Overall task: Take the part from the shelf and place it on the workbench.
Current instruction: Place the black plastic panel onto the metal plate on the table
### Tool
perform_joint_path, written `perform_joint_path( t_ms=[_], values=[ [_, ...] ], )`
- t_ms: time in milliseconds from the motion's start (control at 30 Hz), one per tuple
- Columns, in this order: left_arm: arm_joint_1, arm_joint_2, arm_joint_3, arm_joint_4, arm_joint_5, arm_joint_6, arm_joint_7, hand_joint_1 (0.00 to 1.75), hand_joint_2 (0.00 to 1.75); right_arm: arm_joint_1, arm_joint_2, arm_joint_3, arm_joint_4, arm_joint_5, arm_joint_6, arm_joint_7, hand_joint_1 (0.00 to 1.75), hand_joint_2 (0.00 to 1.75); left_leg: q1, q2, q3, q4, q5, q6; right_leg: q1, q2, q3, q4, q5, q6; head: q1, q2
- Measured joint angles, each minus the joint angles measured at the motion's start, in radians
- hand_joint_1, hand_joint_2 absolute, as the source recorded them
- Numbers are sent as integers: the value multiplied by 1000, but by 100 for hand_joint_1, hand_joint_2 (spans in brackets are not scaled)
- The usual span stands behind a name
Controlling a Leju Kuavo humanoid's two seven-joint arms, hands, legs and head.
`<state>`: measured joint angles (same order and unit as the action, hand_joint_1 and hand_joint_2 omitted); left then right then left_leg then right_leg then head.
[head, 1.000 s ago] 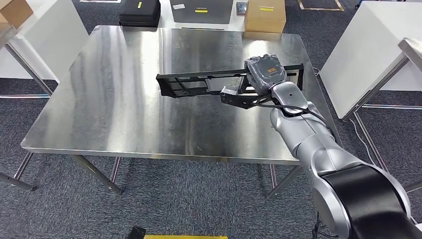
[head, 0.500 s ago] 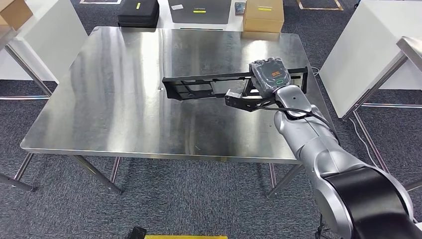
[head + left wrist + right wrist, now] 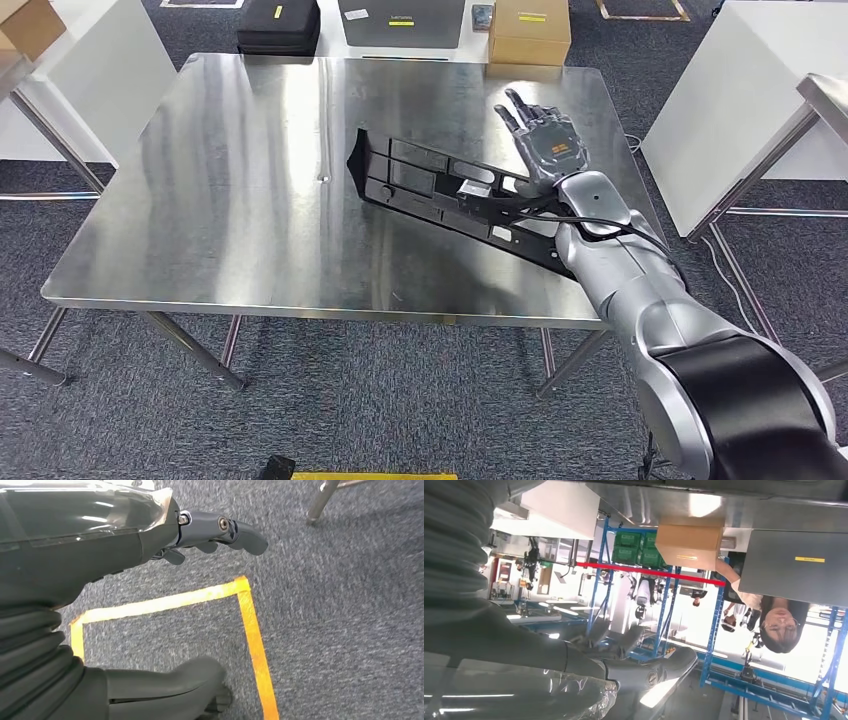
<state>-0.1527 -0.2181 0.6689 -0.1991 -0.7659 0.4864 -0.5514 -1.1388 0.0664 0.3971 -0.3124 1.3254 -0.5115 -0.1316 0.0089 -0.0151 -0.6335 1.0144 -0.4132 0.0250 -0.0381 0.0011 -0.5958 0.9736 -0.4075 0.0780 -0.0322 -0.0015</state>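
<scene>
Down by the grey carpet the left hand hangs over a square of yellow tape, its fingers curled loosely with nothing in them. The silver right arm reaches up over the near right edge of the steel tabletop, and just ahead of it lies the long black part — flat on the metal, running diagonally from the arm's wrist toward the middle of the surface. The right hand sits above the part's right end, lifted off it, fingers spread wide and pointing away, holding nothing. Beyond the far edge of the tabletop, on a white table, stand a black case, a flat grey box and a cardboard box; white panels flank both sides. The right wrist view also catches blue racking with green bins and a person standing well back.
</scene>
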Motion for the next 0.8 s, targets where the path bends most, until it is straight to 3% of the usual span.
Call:
perform_joint_path(
  t_ms=[433,633,800],
  values=[
    [0,1,2,0,12,-46,15,0,0,-35,-48,-8,0,-7,69,26,0,175,0,-1,0,0,0,1,0,0,0,0,0,0,0,0],
    [6,3,12,0,29,-60,16,0,0,-133,-120,-67,0,-90,218,62,0,175,-1,-2,-1,0,1,1,-1,-1,0,0,0,0,0,0],
    [22,6,27,0,35,-73,10,0,0,-263,-177,-183,0,-205,332,101,0,175,-2,-1,-1,0,1,1,-1,-1,0,0,0,0,0,0]
  ],
)
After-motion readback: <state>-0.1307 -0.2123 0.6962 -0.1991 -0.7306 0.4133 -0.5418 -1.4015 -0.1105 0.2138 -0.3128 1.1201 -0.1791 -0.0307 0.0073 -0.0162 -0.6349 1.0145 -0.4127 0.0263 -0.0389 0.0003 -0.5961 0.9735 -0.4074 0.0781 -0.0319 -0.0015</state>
